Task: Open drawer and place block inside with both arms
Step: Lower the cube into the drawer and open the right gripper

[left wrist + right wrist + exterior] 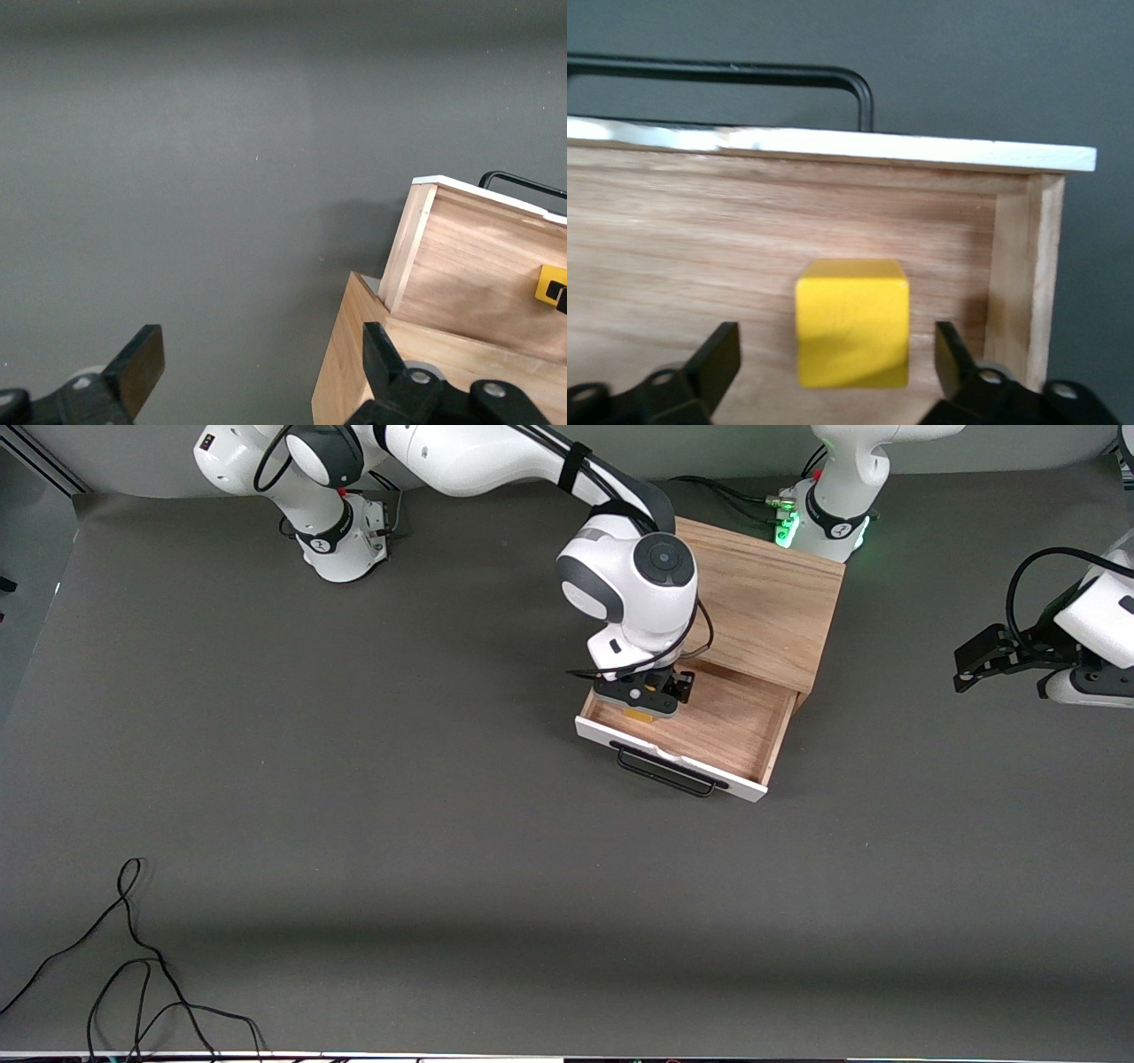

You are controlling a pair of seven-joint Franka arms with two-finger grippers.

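The drawer (709,731) stands pulled out of the light oak box (771,602), its white front panel and black wire handle (664,773) facing the front camera. The yellow block (640,715) lies on the drawer floor, near the front panel at the end toward the right arm. My right gripper (645,698) hangs in the drawer over the block, open. In the right wrist view the block (852,323) sits between the spread fingers (718,363), and neither touches it. My left gripper (973,662) waits open and empty over the table, beside the box toward the left arm's end.
The left wrist view shows the box corner (354,372), the drawer side (478,283) and a bit of the block (551,285). A loose black cable (133,965) lies on the grey table near the front camera, toward the right arm's end.
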